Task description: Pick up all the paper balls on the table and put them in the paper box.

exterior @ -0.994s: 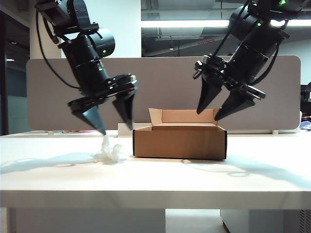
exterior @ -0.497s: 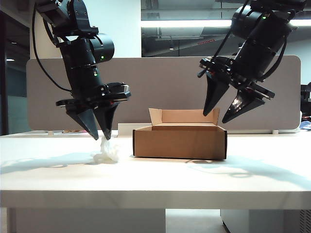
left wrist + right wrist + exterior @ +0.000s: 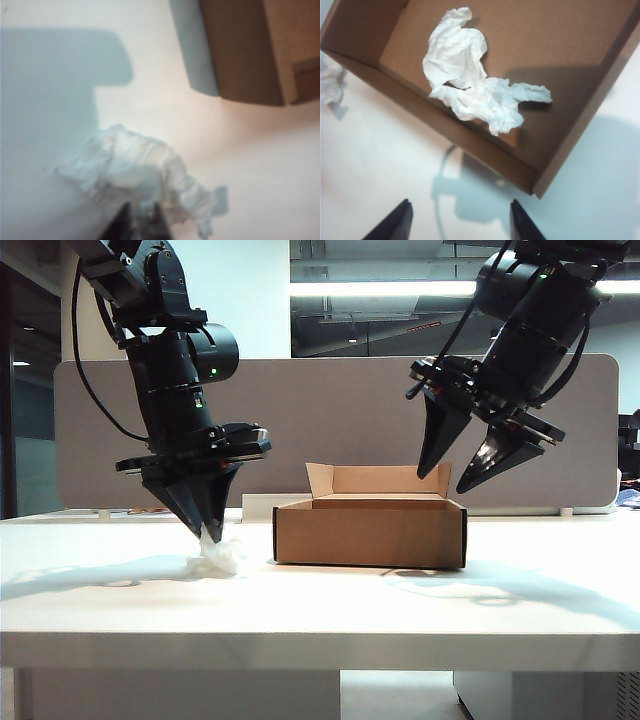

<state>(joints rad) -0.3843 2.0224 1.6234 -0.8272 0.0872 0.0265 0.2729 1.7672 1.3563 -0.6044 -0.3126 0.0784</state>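
One white paper ball lies on the table just left of the paper box. My left gripper points down onto that ball's top, its fingers pinched together with tissue between them. Inside the brown paper box lies more crumpled white paper. My right gripper hangs open and empty above the box's right end. The ball by the left gripper shows at the edge of the right wrist view.
A grey partition panel runs behind the table. A low white block stands behind the box's left end. The table's thick front edge is near the camera.
My left gripper's fingers went from wide open to pinched onto the paper ball, and it sank slightly. The right gripper tilted a little, still open.
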